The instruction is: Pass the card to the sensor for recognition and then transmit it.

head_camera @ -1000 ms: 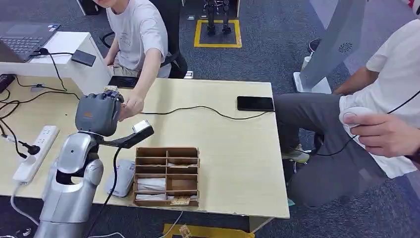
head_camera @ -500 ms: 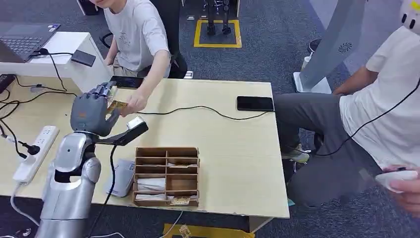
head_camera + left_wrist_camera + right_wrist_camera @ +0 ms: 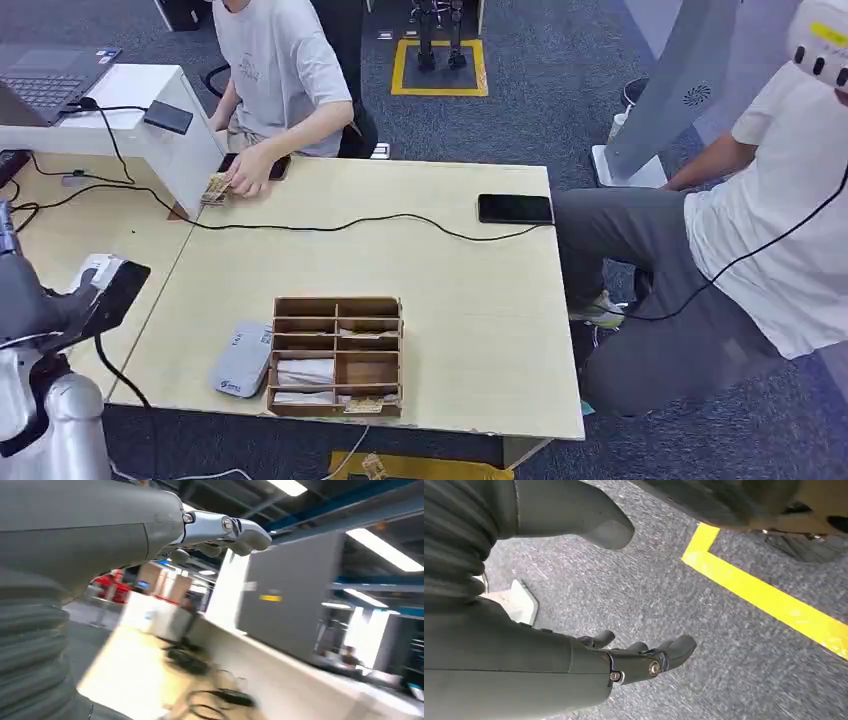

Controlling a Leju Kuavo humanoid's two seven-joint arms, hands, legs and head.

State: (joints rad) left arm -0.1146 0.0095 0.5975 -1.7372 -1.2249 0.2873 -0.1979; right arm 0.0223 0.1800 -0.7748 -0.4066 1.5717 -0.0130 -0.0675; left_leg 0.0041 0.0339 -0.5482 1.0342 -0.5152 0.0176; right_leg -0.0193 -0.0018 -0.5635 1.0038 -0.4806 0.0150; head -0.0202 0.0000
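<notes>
- The card (image 3: 215, 187) is a small tan rectangle with a pale patterned face, lying flat at the far left of the table (image 3: 470, 300), beside the white sensor stand (image 3: 160, 130).
- A seated person's hand (image 3: 247, 172) rests on the card, fingers over its right end.
- The left hand (image 3: 220, 532) holds nothing, its fingers loosely extended and apart.
- The right hand (image 3: 639, 655) hangs over the grey floor, fingers apart and slightly curled, empty.
- A wooden organiser (image 3: 337, 355) sits at the near edge, a grey reader (image 3: 240, 358) touching its left side.

card (image 3: 216, 187) now on table under person's hand (image 3: 247, 170), left hand (image 3: 125, 525) withdrawn, empty
</notes>
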